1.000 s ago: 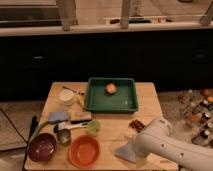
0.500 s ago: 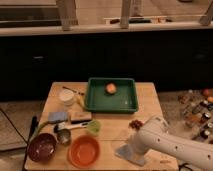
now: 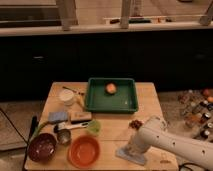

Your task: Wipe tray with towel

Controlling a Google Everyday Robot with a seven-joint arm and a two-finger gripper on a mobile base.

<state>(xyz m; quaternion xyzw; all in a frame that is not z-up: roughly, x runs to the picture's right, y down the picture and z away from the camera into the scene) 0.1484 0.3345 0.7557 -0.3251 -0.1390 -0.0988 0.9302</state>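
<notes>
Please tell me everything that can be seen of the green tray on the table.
The green tray is rectangular, with raised walls and a flat floor, and looks like plastic. It lies flat at the far middle of the wooden table. One small round orange thing rests inside, near the back wall. The towel lies far from it at the near edge, where the pincer presses down; a yellow thing lies against the tray's left side.

We see the tray at frame centre, a fruit inside; the gripper sits lower right on the towel, bowls lower left.
</notes>
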